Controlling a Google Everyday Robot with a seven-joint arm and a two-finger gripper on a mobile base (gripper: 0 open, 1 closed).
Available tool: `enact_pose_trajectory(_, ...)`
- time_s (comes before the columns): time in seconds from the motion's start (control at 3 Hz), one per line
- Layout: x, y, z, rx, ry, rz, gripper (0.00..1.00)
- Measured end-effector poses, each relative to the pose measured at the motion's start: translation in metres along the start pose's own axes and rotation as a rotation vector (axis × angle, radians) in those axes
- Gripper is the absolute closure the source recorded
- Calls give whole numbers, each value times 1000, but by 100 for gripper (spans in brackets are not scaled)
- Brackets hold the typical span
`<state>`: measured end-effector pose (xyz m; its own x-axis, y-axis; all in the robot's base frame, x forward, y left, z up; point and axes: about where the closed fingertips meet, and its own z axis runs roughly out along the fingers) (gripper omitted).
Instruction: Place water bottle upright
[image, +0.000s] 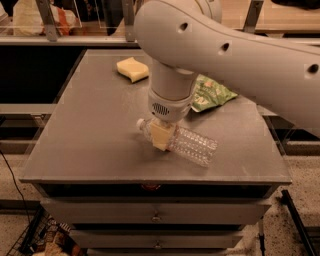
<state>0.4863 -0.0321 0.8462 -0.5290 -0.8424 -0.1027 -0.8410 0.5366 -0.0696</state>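
Lying on its side under the tool (161, 135), the water bottle (194, 146) rested near the front edge of the table (85, 145).
Its long axis ran from the cap (140, 124) at rear-left to the base at front-right. The tool pointed straight down over the neck end, with the arm (225, 50) reaching in from the right. The tool was closing on the bottle.

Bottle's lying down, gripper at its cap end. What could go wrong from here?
The gripper sits at the cap end of the water bottle, which lies on its side. Lifted from there, the body may swing or slip. The bottle is near the front edge of the table, so a nudge could roll it off.
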Motion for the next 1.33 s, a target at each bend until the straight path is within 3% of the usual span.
enact_pose_trajectory(0.33,-7,-2,-18,-11,-82,-57,100)
enact_pose_trajectory(1.0,-26,-11,-74,-80,-393,-196,100)
enact_pose_trajectory(1.33,-39,-5,-96,-161,-569,-289,100)
